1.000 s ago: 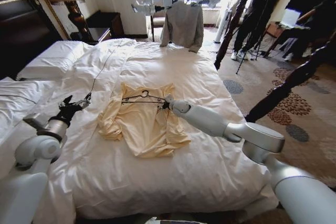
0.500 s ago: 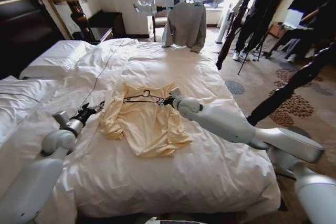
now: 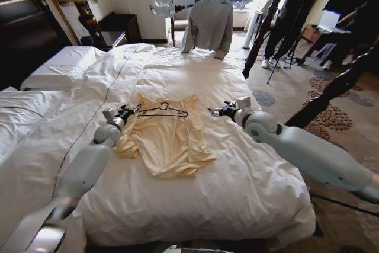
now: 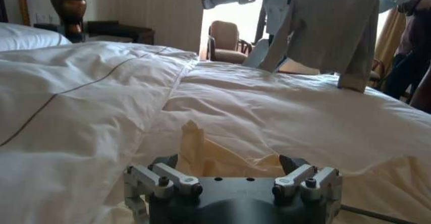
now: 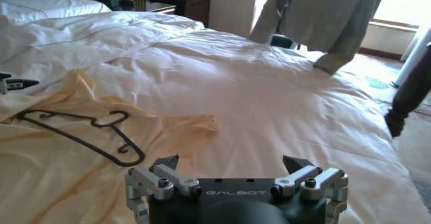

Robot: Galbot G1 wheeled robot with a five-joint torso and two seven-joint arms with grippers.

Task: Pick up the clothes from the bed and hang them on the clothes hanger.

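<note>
Two grippers hover low over the bed (image 3: 249,194), one at each side of the clothes (image 3: 164,137). The left gripper (image 3: 129,110) has its fingers (image 4: 166,162) spread wide, empty, at the yellow shirt's shoulder by the collar. The right gripper (image 3: 218,111) is also spread wide and empty, just beside the shirt's other shoulder, above bare white duvet; its body reads "GALBOT" in the right wrist view. The clothes hanger (image 3: 163,109) lies flat on the shirt's chest near the collar, between the two grippers. Beyond the bed's far side a grey-beige garment (image 3: 208,26) hangs on another robot
</note>
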